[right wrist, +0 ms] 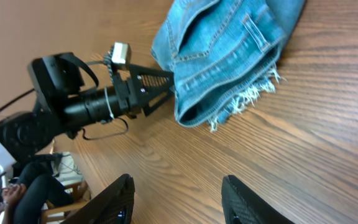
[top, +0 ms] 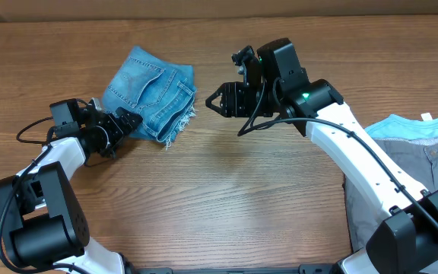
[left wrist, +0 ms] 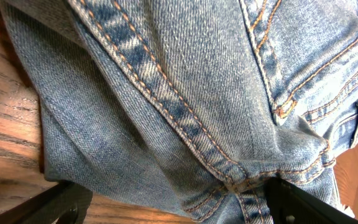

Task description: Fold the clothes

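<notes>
Folded light-blue denim jeans (top: 152, 90) lay on the brown wooden table (top: 226, 198), the left gripper (top: 133, 122) straddling their edge with jaws spread, the right gripper (top: 211, 102) clear, jaws parted and empty. A snagging retreat could unfold them.

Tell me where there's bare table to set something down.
Widest bare wood: front middle, between the left arm and right arm, below the folded jeans. The back right corner is free too. Crowded: either side of the jeans, where the jaws sit, and the right edge with the grey garment.
</notes>
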Controlling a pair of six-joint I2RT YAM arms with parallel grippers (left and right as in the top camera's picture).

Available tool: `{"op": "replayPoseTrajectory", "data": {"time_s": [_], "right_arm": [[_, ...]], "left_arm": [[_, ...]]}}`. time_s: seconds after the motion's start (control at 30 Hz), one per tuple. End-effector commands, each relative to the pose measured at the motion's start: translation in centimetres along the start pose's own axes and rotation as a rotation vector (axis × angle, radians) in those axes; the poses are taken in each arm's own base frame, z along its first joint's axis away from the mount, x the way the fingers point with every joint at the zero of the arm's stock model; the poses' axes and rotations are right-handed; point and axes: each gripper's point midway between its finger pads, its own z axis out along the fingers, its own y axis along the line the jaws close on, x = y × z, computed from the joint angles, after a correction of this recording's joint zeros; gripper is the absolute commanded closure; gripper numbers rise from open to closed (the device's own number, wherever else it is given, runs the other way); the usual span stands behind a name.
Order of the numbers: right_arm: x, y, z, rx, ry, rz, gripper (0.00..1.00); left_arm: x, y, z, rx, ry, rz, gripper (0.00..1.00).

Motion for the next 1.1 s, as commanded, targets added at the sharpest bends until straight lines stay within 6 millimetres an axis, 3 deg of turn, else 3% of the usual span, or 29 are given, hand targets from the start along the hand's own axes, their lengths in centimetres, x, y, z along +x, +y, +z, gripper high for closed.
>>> {"op": "replayPoseTrajectory", "data": {"time_s": [0.0, 0.13, 0.27, 0.33, 0.47, 0.67, 0.77, 0.83, 0.97, 1.07], "right_arm": [[0.1, 0.1, -0.3, 0.015, 0.001, -0.045, 0.51], [0.4, -0.2, -0.3, 0.031, 0.011, -0.049, 0.56], [-0.3, -0.1, -0.1, 0.025, -0.016, -0.068, 0.8], [-0.9, 0.1, 0.3, 0.028, -0.04, -0.088, 0.82], [-1.9, -0.3, 1.9, 0.078, -0.095, -0.08, 0.86], [-2.5, -0.5, 2.1, 0.102, -0.123, -0.093, 0.87], [-2.0, -0.6, 1.6, 0.115, -0.108, -0.08, 0.87], [-1.5, -0.8, 1.0, 0.13, -0.096, -0.071, 0.87], [-0.9, -1.4, -0.5, 0.196, -0.093, -0.06, 0.87], [-0.2, -1.2, -1.5, 0.212, -0.081, -0.05, 0.87]], "left_arm": [[6.6, 6.3, 2.4, -0.17, 0.184, -0.158, 0.07], [7.4, 7.2, 1.6, -0.182, 0.222, -0.172, 0.07], [8.1, 7.1, 0.6, -0.123, 0.269, -0.154, 0.05], [8.2, 6.5, -0.2, -0.083, 0.283, -0.137, 0.0], [7.7, 4.7, -2.7, -0.024, 0.277, -0.093, 0.0], [3.9, -0.5, -8.1, 0.013, 0.129, 0.035, 0.01], [1.8, -3.1, -10.6, 0.036, 0.029, 0.066, 0.31], [0.5, -4.5, -11.8, 0.054, -0.034, 0.071, 0.67], [-2.1, -7.0, -12.7, 0.098, -0.157, 0.124, 0.96], [-4.0, -7.4, -11.5, 0.025, -0.24, 0.18, 0.96]]}}
